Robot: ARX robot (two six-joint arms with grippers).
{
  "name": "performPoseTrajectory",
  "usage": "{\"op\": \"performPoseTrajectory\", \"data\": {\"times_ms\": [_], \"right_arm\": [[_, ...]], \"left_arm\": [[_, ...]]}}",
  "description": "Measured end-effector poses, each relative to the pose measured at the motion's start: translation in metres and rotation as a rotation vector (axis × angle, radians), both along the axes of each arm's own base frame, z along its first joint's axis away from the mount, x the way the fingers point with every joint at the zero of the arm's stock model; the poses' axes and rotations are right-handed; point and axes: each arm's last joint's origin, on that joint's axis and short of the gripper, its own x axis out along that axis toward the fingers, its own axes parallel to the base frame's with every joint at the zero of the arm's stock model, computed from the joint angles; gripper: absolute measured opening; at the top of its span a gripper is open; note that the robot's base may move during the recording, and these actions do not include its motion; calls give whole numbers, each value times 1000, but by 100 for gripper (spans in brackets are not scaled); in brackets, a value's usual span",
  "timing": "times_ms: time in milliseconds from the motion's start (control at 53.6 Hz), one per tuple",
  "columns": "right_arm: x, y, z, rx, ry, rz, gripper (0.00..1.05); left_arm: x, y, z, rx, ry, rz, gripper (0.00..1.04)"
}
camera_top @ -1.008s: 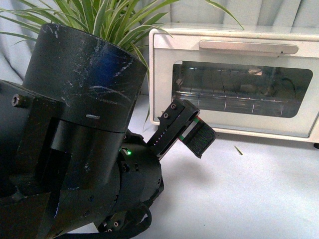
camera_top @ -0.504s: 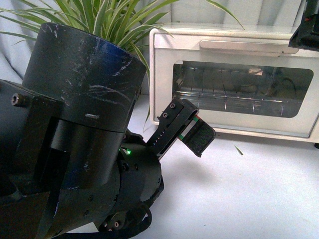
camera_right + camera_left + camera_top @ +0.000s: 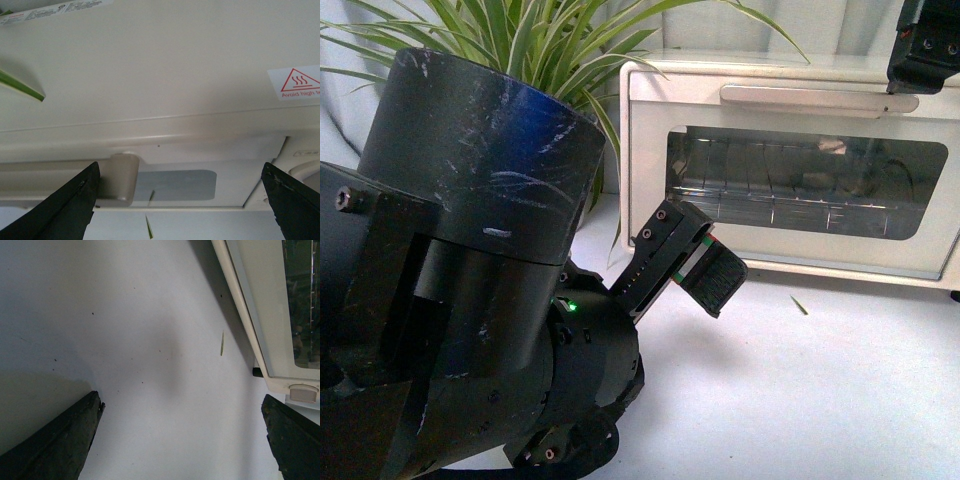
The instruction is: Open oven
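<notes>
The cream-white oven [image 3: 790, 160] stands at the back right of the white table, its glass door shut, with the bar handle [image 3: 815, 96] along the top of the door. My right gripper [image 3: 925, 45] hangs open above the oven's top right corner; in the right wrist view I look down on the oven top [image 3: 150, 65] and the handle's end [image 3: 117, 177] between wide-open jaws. My left gripper [image 3: 695, 265] is open and empty, low in front of the oven; its wrist view shows bare table and the oven's lower edge [image 3: 255, 325].
My left arm's big black housing [image 3: 470, 260] fills the left of the front view. A green potted plant [image 3: 535, 35] stands behind it, left of the oven. A small leaf scrap [image 3: 799, 304] lies on the table [image 3: 820, 390] before the oven.
My right gripper has come into the front view at the top right and dropped lower over the oven's corner. The left arm has shifted only slightly.
</notes>
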Motion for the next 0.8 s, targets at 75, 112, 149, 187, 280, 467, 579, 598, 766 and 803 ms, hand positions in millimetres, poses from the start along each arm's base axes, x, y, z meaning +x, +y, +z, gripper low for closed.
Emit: {"op": "performPoseTrajectory", "data": {"times_ms": [75, 112, 149, 187, 280, 467, 579, 598, 766, 803], "right_arm": [[3, 0, 0, -1, 4, -4, 95], [4, 0, 0, -1, 5, -5, 95], [5, -1, 0, -3, 6, -7, 95], [5, -1, -1, -3, 9, -9, 95], [6, -2, -2, -5, 21, -7, 95], [0, -5, -6, -7, 21, 33, 95], [-13, -8, -13, -6, 11, 58, 95], [-14, -9, -13, -5, 9, 61, 95], [-29, -11, -24, 6, 0, 86, 95], [-31, -12, -26, 7, -2, 89, 95]], "left_arm": [[0, 0, 0, 0, 0, 1, 98], [0, 1, 0, -1, 1, 1, 98], [0, 1, 0, -1, 1, 1, 98], [0, 1, 0, 0, 2, 2, 98], [1, 1, 0, 0, 2, 3, 98], [1, 2, 0, 0, 3, 3, 98], [1, 3, 0, 1, 4, 5, 98], [1, 3, 0, 1, 4, 6, 98], [1, 4, 0, 0, 3, 7, 98], [1, 4, 0, 0, 3, 7, 98]]}}
